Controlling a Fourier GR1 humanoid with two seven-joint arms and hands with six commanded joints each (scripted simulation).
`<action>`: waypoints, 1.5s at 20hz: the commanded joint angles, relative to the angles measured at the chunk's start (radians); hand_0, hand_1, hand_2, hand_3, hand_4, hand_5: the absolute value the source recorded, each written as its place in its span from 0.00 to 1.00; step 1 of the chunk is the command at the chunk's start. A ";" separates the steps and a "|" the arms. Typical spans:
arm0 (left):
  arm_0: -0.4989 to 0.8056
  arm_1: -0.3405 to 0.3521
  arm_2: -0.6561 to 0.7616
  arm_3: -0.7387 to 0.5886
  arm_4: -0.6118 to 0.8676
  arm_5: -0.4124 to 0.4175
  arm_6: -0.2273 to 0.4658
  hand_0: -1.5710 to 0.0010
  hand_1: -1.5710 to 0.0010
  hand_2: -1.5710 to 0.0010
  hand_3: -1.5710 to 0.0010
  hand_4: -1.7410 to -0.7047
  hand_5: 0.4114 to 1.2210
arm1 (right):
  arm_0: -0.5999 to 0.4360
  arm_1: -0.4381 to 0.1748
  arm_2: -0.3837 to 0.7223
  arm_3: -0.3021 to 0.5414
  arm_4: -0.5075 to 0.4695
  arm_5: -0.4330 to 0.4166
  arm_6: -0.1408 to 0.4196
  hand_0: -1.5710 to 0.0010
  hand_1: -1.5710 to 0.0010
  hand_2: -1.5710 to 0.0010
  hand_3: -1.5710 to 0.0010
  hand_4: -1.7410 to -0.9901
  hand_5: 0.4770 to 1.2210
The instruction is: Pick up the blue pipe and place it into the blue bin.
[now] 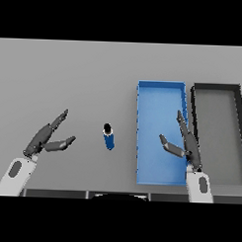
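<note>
While both arms reach in from the near edge of the grey table [85, 77], the blue pipe [109, 138] stands close to the middle of the surface, its dark cap end pointing toward 12 o'clock and its blue body toward 6 o'clock; it is apart from both hands and rests on the table alone. The left hand [43, 137] sits at 9 o'clock from the pipe, near it but not touching. Its fingers are straight and spread toward 1 o'clock, the thumb is splayed out toward 3 o'clock, and nothing lies in its grasp. The blue bin [161, 87] lies at 3 o'clock from the pipe, a long rectangular tray running from 12 o'clock to 6 o'clock with nothing visible inside it. The right hand [187, 144] hovers over the right half of this bin, along its right wall. Its fingers are extended toward 12 o'clock, the thumb is held out toward 9 o'clock, and the hand is empty. A dark bin [194, 103] with a grey floor stands just beside the blue bin at 3 o'clock, the two long walls running parallel and close together; whether they touch cannot be told. The pipe is outside both bins.
</note>
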 commanded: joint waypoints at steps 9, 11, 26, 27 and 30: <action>-0.030 -0.072 -0.166 -0.057 -0.070 -0.073 0.103 1.00 1.00 1.00 1.00 0.62 0.05 | 0.000 0.003 0.003 -0.003 0.004 0.000 -0.009 1.00 1.00 1.00 1.00 0.64 0.19; -0.042 -0.109 -0.190 -0.053 -0.080 -0.074 0.101 1.00 1.00 1.00 1.00 0.61 0.04 | 0.013 0.006 0.004 0.009 0.007 0.003 -0.022 1.00 1.00 1.00 1.00 0.64 0.19; -0.207 -0.380 -0.256 0.230 -0.146 -0.067 0.051 1.00 1.00 1.00 1.00 0.63 0.08 | 0.015 0.009 -0.010 -0.007 -0.013 0.001 0.015 1.00 1.00 1.00 1.00 0.64 0.16; -0.217 -0.387 -0.243 0.236 -0.133 -0.069 0.034 1.00 1.00 0.99 0.99 0.61 0.12 | 0.014 0.007 -0.013 -0.016 -0.015 -0.002 0.012 1.00 1.00 1.00 1.00 0.63 0.17; -0.233 -0.450 -0.218 0.298 -0.085 -0.072 0.033 0.88 0.78 0.69 0.67 0.47 0.39 | 0.023 0.006 -0.012 -0.016 -0.017 0.004 -0.006 1.00 1.00 1.00 1.00 0.64 0.17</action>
